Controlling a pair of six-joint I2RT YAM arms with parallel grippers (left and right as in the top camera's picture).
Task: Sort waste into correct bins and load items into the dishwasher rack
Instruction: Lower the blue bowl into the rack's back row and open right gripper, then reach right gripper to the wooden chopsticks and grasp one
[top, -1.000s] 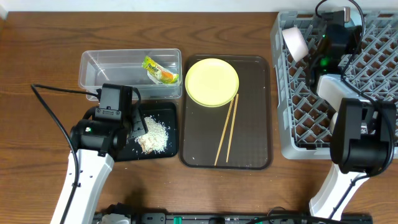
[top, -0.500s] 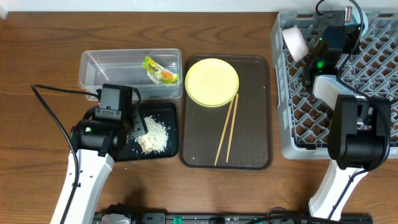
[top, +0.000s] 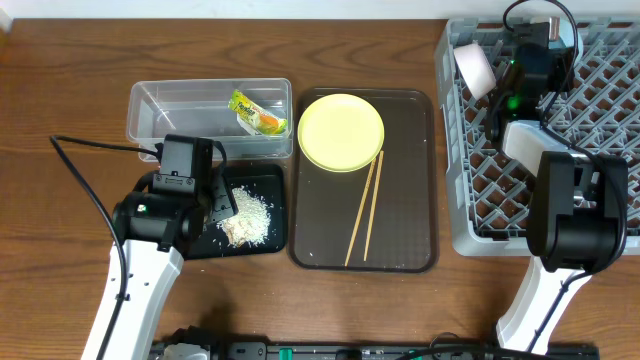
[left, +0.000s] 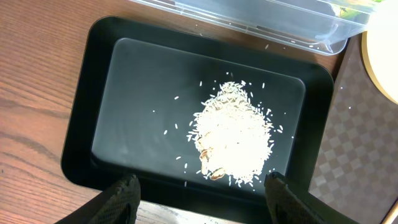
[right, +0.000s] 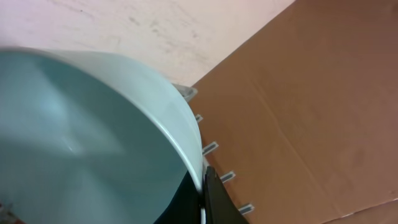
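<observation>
My left gripper (left: 202, 188) is open and empty, hovering over the near rim of the shallow black tub (left: 143, 93). The tub holds a whitish rice pile (left: 233, 134). My right gripper (right: 202, 186) is shut on the rim of the light blue bowl (right: 81, 143) and holds it over the far part of the grey rack (top: 600, 120). A pinkish-white bowl (top: 472, 66) leans in the rack's far left corner. The yellow plate (top: 340, 132) and the chopsticks (top: 365, 205) lie on the brown tray (top: 400, 220). The green, yellow and orange wrapper (top: 255, 112) lies in the clear tub (top: 170, 105). No napkin or white cup shows.
The clear tub stands just behind the black tub (top: 272, 190), with the brown tray at their right. The rack fills the right side of the table. A black cable (top: 85, 185) loops over the wood left of my left arm.
My right gripper is still over the far part of the rack with the blue bowl. The left arm has not moved.
</observation>
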